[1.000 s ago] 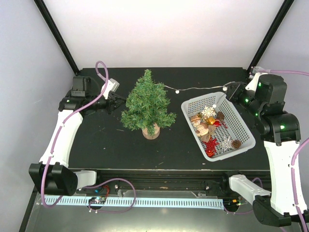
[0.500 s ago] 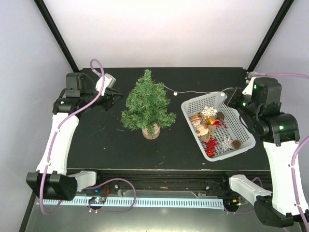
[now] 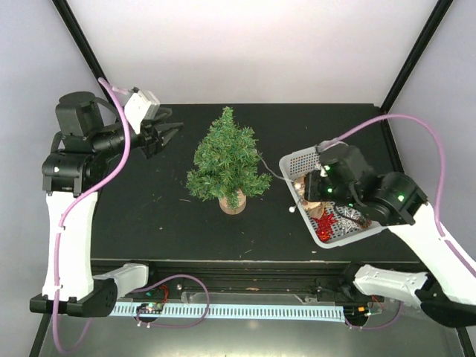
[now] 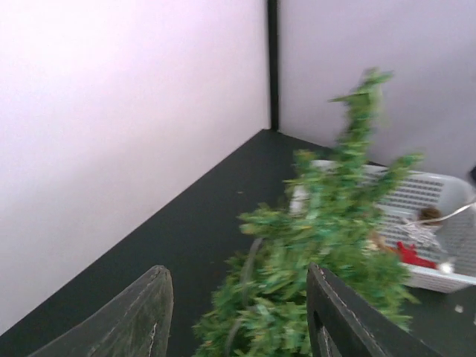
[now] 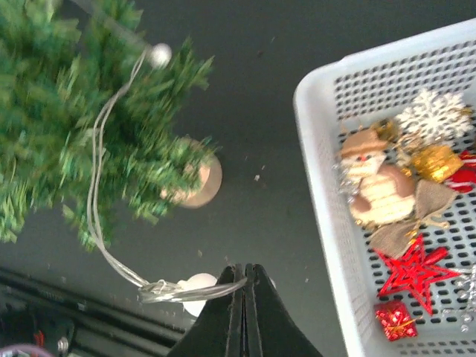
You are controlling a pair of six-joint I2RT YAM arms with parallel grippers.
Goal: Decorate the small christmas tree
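Observation:
The small christmas tree (image 3: 227, 160) stands upright on its wood stump (image 3: 233, 202) in the middle of the black table. It also shows in the left wrist view (image 4: 327, 245) and the right wrist view (image 5: 74, 111). My right gripper (image 5: 245, 271) is shut on a thin clear light string (image 5: 97, 186) with white bulbs (image 5: 158, 54). The string loops from the tree's right side down to the jaws. In the top view this gripper (image 3: 301, 195) hangs over the basket's left part. My left gripper (image 3: 175, 132) is open and empty, raised left of the tree top (image 4: 238, 275).
A white mesh basket (image 3: 297, 158) stands right of the tree, its rim (image 5: 320, 149) close to my right gripper. It holds a red star (image 5: 416, 271), a white snowflake (image 5: 435, 115), a snowman figure (image 5: 372, 178) and other ornaments. Walls close the back and sides.
My right arm has swung from the back right corner forward and left over the basket, drawing the light string to the tree's front right. My left arm has risen and pulled back left.

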